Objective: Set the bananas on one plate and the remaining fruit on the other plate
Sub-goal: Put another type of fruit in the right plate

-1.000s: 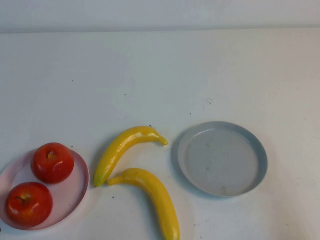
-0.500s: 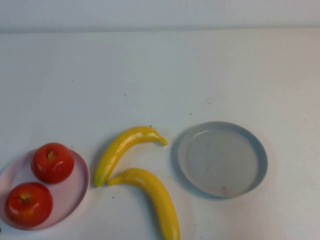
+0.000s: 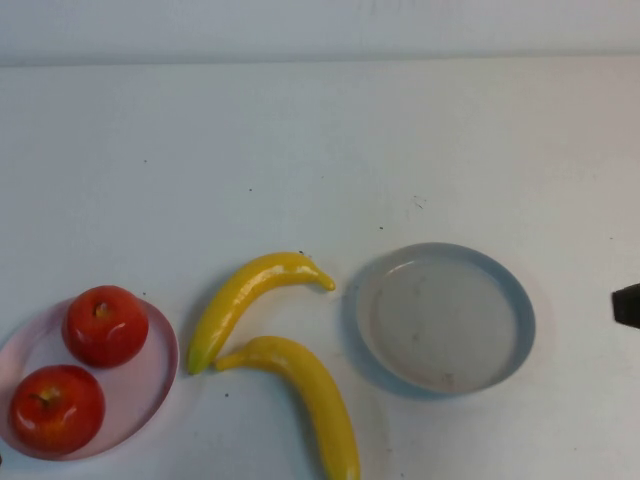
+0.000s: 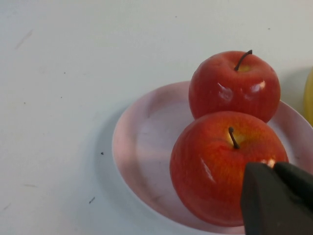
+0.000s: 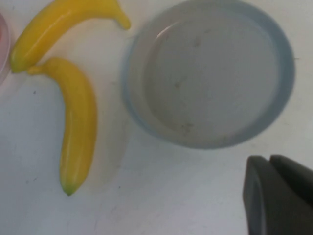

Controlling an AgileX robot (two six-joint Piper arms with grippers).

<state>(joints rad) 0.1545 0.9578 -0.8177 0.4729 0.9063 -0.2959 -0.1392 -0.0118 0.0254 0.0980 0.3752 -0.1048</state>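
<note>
Two yellow bananas lie on the table between the plates, one further back (image 3: 250, 290) and one nearer (image 3: 310, 395). The grey-blue plate (image 3: 445, 320) to their right is empty. Two red apples (image 3: 105, 325) (image 3: 57, 408) sit on the pale pink plate (image 3: 150, 380) at the front left. My left gripper (image 4: 271, 166) is shut and empty, close to the nearer apple (image 4: 215, 166). My right gripper (image 3: 628, 305) shows at the right edge, right of the grey-blue plate. In the right wrist view it (image 5: 269, 159) is shut and empty, beside the plate (image 5: 210, 73).
The table top is white, with a pale wall along the back. The right wrist view also shows both bananas (image 5: 63, 22) (image 5: 78, 122) on the table beside the plate. The left wrist view shows the pink plate (image 4: 142, 147) and the second apple (image 4: 234, 85).
The dark tip of my right gripper has come into the high view at the right edge. Fruit and plates have not moved.
</note>
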